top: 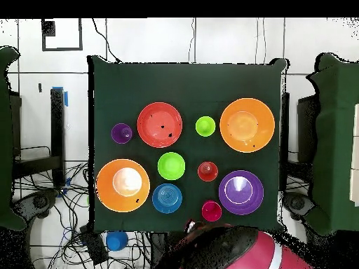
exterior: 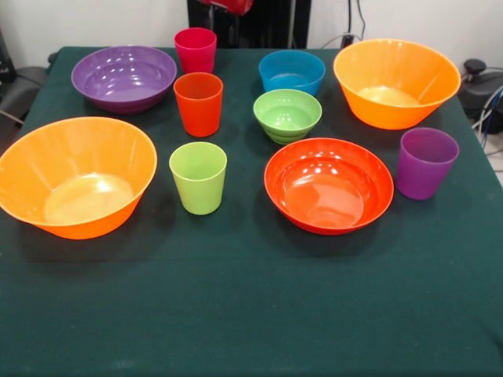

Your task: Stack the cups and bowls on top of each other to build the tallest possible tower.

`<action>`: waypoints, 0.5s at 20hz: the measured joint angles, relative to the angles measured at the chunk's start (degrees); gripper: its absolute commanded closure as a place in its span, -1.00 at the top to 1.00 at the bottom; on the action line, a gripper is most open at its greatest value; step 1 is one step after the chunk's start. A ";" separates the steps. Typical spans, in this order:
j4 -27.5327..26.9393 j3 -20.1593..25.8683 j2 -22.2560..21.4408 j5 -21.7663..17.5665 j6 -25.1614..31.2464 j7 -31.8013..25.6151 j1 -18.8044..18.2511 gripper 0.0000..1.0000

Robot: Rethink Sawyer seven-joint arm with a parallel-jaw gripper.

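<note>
All cups and bowls stand upright and apart on the green cloth; no tower shows. The crimson cup (exterior: 196,49), orange-red cup (exterior: 198,102) and lime green cup (exterior: 198,177) form a line left of centre. The purple cup (exterior: 425,162) stands at the right. The purple bowl (exterior: 124,77) is at the far left and the blue bowl (exterior: 291,71) is behind the small green bowl (exterior: 288,114). The red-orange bowl (exterior: 328,184) sits in the middle. Large orange bowls stand near left (exterior: 76,177) and far right (exterior: 397,82). The gripper is at the robot's edge of the table.
The red arm (top: 238,253) is drawn back over the robot's side of the table (top: 186,84); a bit of it shows at the top of the front view (exterior: 228,5). Cables and chairs surround the table.
</note>
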 measured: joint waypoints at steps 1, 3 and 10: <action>-0.01 0.01 0.43 0.00 -0.29 0.00 -0.12 1.00; -0.03 0.00 1.49 -0.02 -0.87 0.00 -0.38 1.00; -0.40 0.01 4.37 -0.59 -1.26 0.00 -1.59 1.00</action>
